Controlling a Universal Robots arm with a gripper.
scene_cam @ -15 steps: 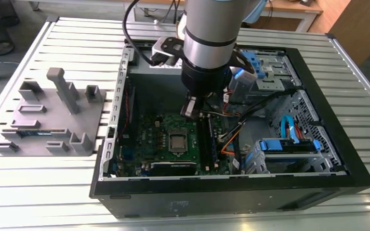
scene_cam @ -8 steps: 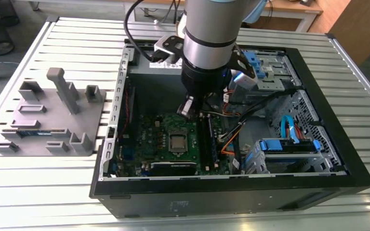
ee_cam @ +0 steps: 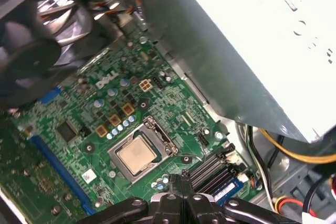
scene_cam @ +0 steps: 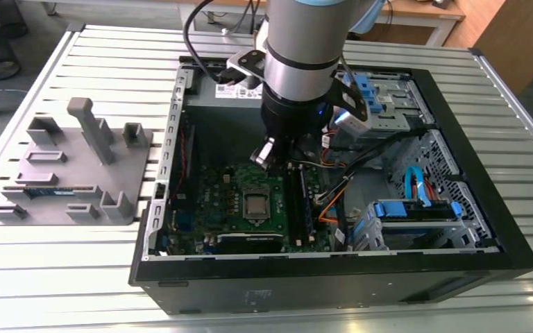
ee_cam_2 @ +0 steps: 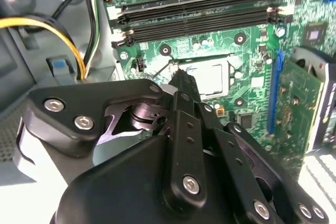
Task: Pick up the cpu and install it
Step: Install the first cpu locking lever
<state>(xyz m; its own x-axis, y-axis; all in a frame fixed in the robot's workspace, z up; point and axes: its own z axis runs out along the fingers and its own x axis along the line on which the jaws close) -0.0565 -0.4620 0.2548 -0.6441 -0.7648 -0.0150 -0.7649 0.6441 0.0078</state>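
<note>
The cpu (ee_cam: 137,157) is a small square chip with a silvery top, lying flat in the metal socket frame (ee_cam: 157,135) on the green motherboard (ee_cam: 68,108). It shows again in the second wrist view as the cpu (ee_cam_2: 212,75) and from outside as the cpu (scene_cam: 255,205). My gripper (ee_cam: 178,181) hangs above the board, a little to one side of the socket toward the memory slots (ee_cam: 210,169). Its black fingers (ee_cam_2: 184,85) are pressed together with nothing between them. In the exterior view the gripper (scene_cam: 271,158) is inside the open computer case (scene_cam: 488,229), just beyond the socket.
A grey fixture block (scene_cam: 72,166) on the slatted table at the exterior view's left carries a dark memory stick (scene_cam: 49,191). Inside the case, cable bundles (scene_cam: 336,201), blue drive bays (scene_cam: 415,208), a fan (ee_cam: 31,51) and the silver power supply (ee_cam: 252,40) crowd the board.
</note>
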